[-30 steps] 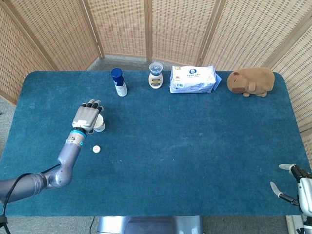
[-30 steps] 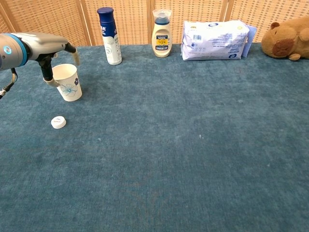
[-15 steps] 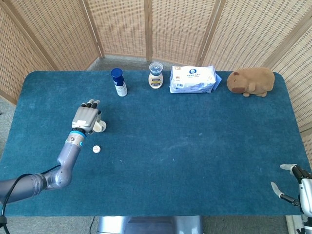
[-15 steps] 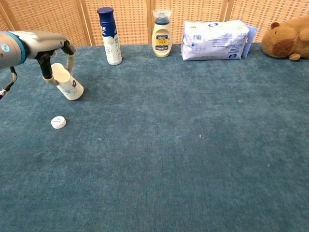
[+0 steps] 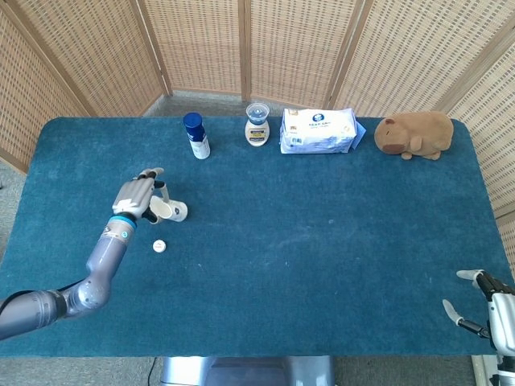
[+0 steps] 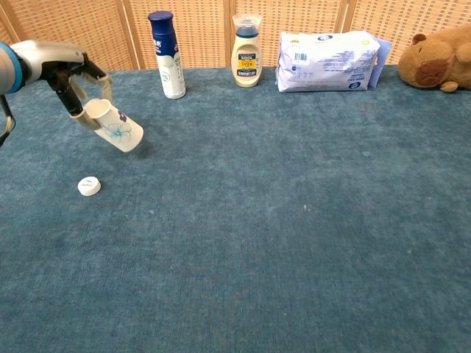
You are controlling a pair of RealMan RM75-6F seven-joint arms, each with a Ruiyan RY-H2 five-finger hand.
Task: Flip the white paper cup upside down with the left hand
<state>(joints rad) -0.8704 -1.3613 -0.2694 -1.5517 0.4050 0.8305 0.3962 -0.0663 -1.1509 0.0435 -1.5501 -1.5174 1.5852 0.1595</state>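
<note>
My left hand (image 6: pixel 70 70) pinches the cup (image 6: pixel 116 126) at its rim, tilted well over, base low near the table (image 6: pixel 294 243). I should keep the pinch firm and roll the wrist on until the mouth faces down. A second ago it stood upright.

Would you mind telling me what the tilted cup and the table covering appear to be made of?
The white cup looks like matte paper: thin wall, rolled rim, printed blue flower. The table covering appears to be blue short-pile carpet or felt, judging by its fuzzy, mottled, non-reflective surface.
</note>
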